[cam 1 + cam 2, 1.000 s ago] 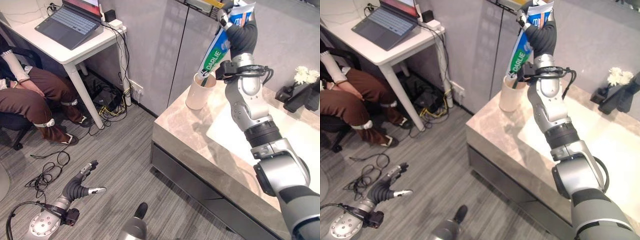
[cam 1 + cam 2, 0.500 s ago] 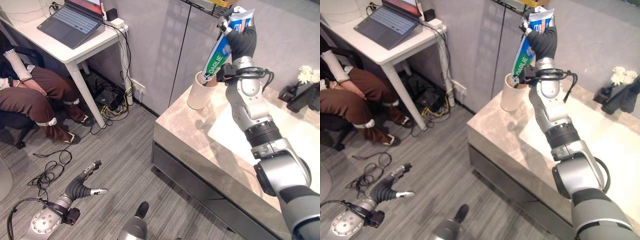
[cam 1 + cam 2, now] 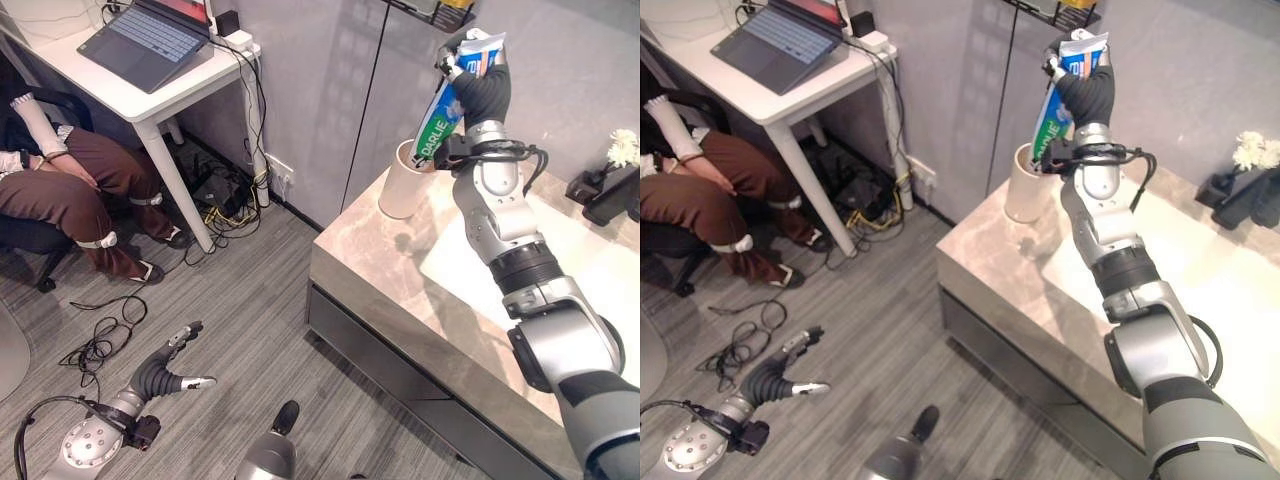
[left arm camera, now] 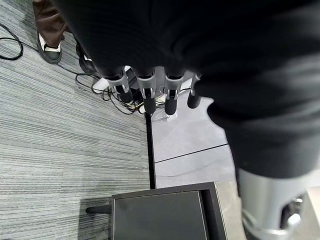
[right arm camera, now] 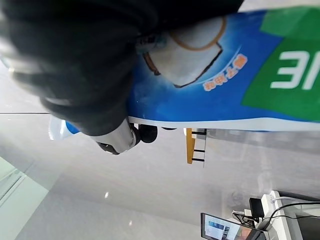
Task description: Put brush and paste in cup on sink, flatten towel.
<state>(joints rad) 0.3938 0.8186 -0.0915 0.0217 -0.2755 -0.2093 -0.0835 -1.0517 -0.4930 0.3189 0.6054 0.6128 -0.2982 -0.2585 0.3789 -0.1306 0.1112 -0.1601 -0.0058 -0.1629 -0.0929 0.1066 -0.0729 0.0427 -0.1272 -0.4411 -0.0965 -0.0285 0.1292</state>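
Paste step in hand: right hand is clamped round the tube's upper end, the tube tilted with its lower end at the rim of the cup on the sink counter's corner. Next move, I judge, is a straight lowering and then letting go (a tilted tube may tip the cup). Left hand hangs low over the floor, fingers loosely spread, holding nothing.

A cup stands on the far left corner of a sink counter at right. Above it, the right hand holds a toothpaste tube, lower end in the cup. Far left, a desk bears a laptop; a seated person is beside it. The left hand hangs near the floor, lower left.
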